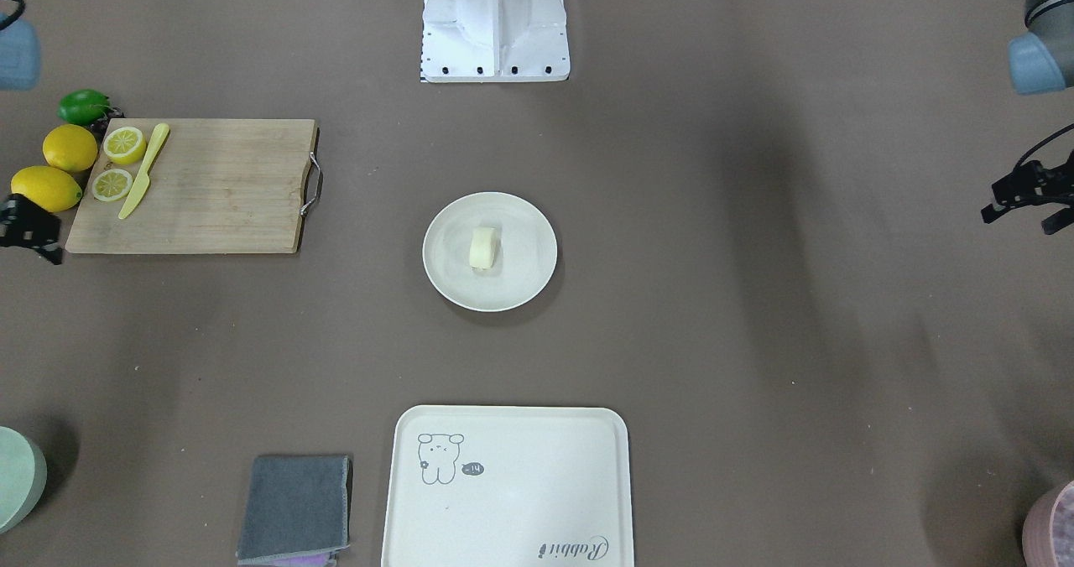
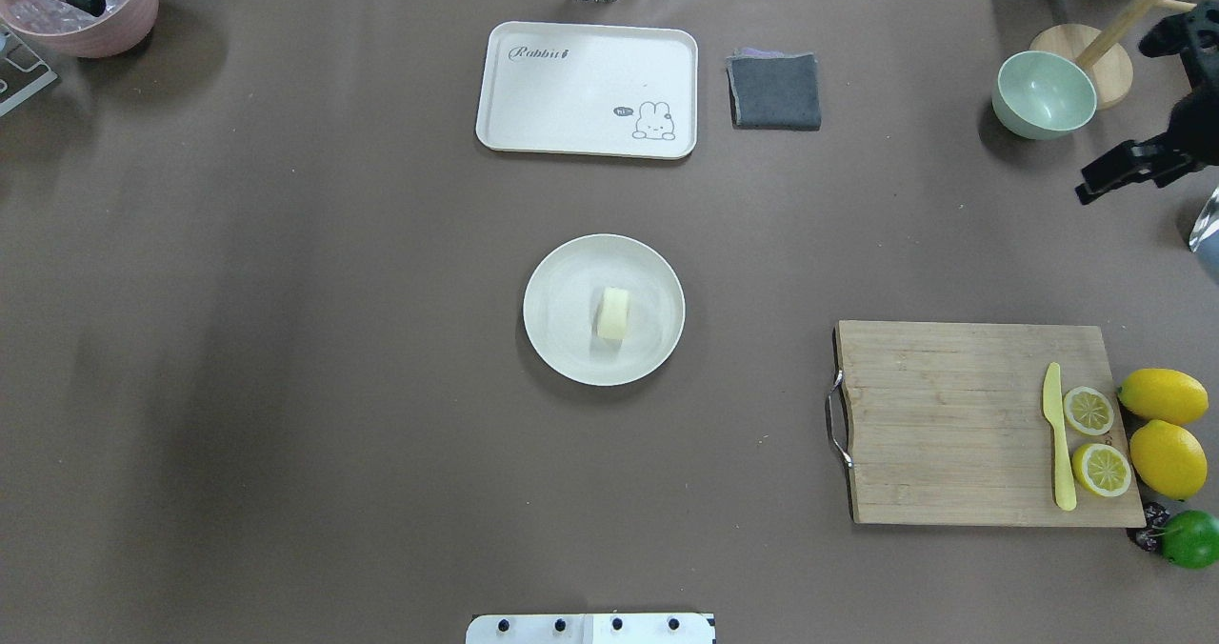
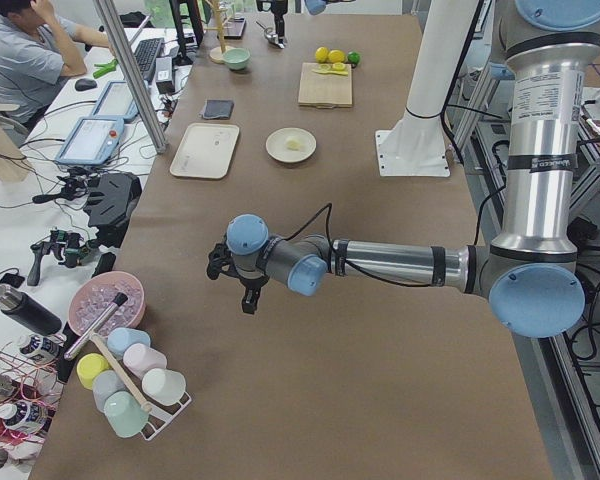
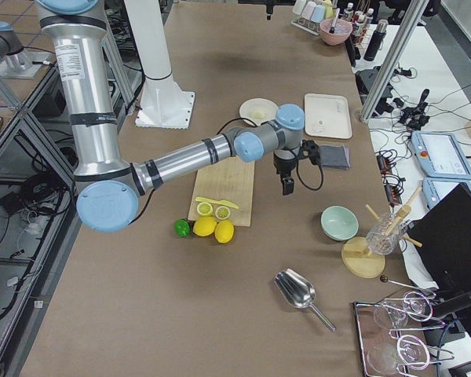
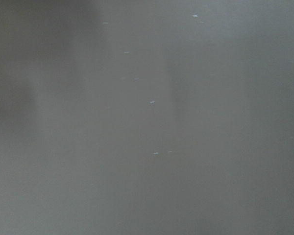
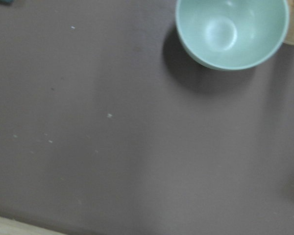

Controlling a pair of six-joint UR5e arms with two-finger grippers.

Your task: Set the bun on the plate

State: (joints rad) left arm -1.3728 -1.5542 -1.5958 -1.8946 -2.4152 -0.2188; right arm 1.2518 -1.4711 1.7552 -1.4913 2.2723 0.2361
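The bun (image 2: 613, 313), a small pale yellow lump, lies near the middle of the round off-white plate (image 2: 562, 349) at the table's centre; the front view shows the bun (image 1: 482, 247) on the plate (image 1: 520, 286) too. Neither gripper is near it. My left gripper (image 1: 1019, 218) hovers far off at the table's left end, its two black fingers apart and nothing between them. My right gripper (image 2: 1095, 187) hangs over the far right of the table near a green bowl; it is open and empty.
A cream tray with an animal drawing (image 2: 586, 89) and a folded grey cloth (image 2: 774, 90) lie beyond the plate. To the right lies a wooden cutting board (image 2: 952, 425) with lemon slices and a yellow knife, whole lemons and a lime beside it. Mint bowl (image 2: 1043, 94) at far right.
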